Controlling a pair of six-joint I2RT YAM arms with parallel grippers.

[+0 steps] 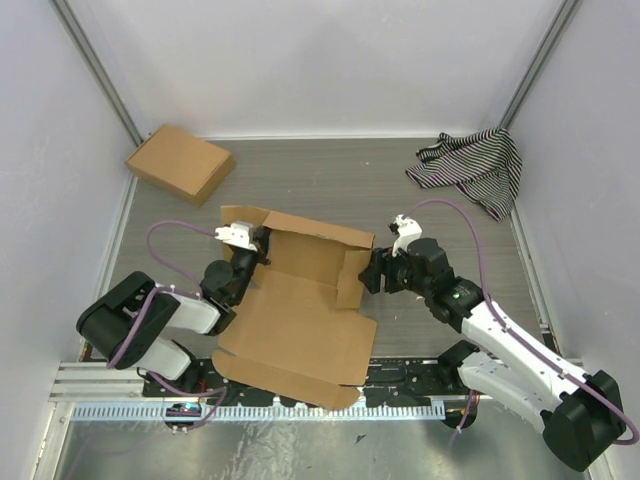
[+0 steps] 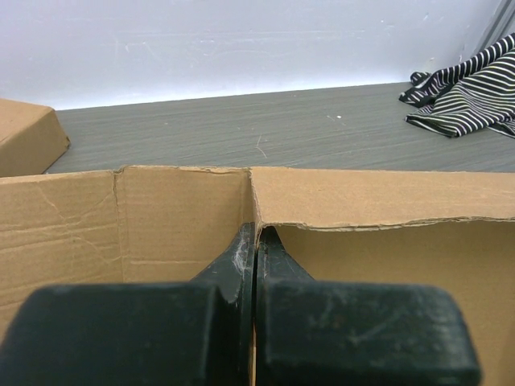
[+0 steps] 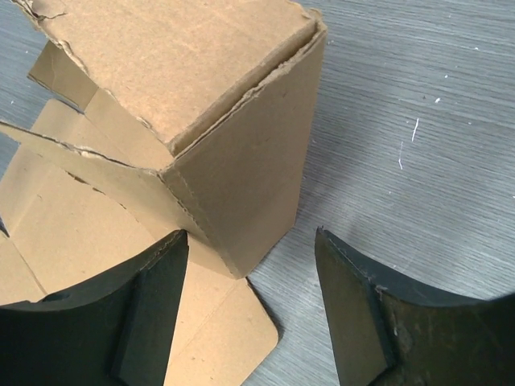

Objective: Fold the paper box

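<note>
The paper box point(image 1: 300, 315) is a brown die-cut cardboard sheet lying in the middle of the table, its back wall and right side flap raised. My left gripper point(image 1: 262, 245) is shut on the upright wall at the box's back left corner; in the left wrist view its fingers point(image 2: 256, 241) pinch the cardboard edge point(image 2: 378, 197). My right gripper point(image 1: 374, 272) is open beside the raised right flap point(image 1: 352, 275). In the right wrist view that folded flap point(image 3: 241, 153) stands between and ahead of my spread fingers point(image 3: 161, 273), not touched.
A closed, fully formed brown cardboard box point(image 1: 180, 163) sits at the back left; its corner shows in the left wrist view point(image 2: 28, 137). A striped cloth point(image 1: 470, 165) lies at the back right, also in the left wrist view point(image 2: 471, 92). White walls enclose the table.
</note>
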